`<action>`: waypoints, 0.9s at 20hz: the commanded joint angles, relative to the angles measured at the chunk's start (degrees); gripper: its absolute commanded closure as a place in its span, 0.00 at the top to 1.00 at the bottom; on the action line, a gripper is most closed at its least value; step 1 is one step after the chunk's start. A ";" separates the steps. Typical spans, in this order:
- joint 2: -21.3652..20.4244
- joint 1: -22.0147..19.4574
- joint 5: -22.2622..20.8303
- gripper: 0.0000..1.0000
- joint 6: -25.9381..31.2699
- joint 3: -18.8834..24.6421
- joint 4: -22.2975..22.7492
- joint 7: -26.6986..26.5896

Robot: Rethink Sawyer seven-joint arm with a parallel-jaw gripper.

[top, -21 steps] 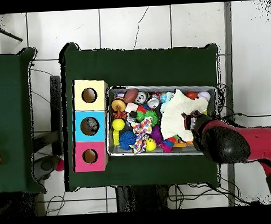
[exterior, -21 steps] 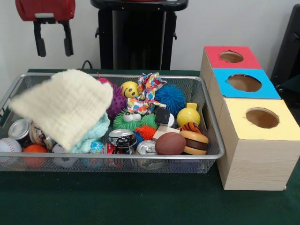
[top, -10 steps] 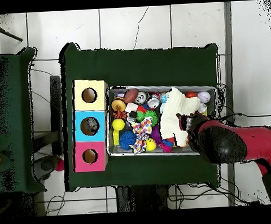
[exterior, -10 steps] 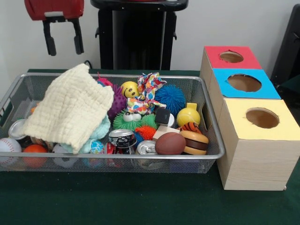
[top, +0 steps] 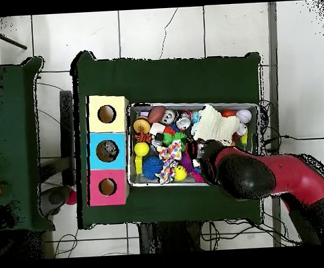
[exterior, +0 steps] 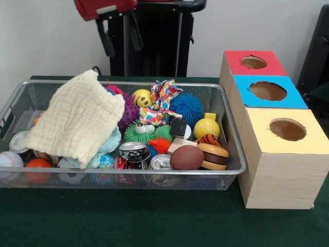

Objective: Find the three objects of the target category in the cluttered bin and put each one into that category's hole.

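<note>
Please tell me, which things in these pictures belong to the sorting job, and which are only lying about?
Job:
- bin of mixed objects
- red box, blue box, yellow box, each with a hole
- gripper, open above the bin

The target category cannot be told.

Lying about:
- cream cloth covering some objects
- side table
- cables on the floor

— Where does everything sit?

— In the front view the bin (exterior: 226, 128) lies left of three boxes (exterior: 277, 134) that stand in a row, touching. A cloth (exterior: 77, 121) is draped over the clutter at the bin's left end. Two cans (exterior: 146, 157) and a football (exterior: 186, 157) rest against the near wall.

— And you?

— My gripper (exterior: 122, 35) hangs above the bin's far edge, right of the cloth.
</note>
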 commanded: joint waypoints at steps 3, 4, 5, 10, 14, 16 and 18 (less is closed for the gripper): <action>1.84 5.10 0.55 1.00 -4.89 -2.60 5.85 6.37; 1.90 5.83 -0.21 1.00 -5.02 -3.44 5.71 6.01; 1.90 6.17 -0.39 1.00 -5.01 -3.84 5.65 5.67; 2.14 7.26 -1.83 1.00 -4.59 -5.62 5.39 3.50; 3.05 7.92 -3.85 1.00 -6.96 -7.64 5.20 3.49; 3.96 9.19 -9.20 1.00 -9.13 -10.22 4.20 1.69; 5.27 10.75 -14.46 1.00 -10.84 -13.09 2.86 0.55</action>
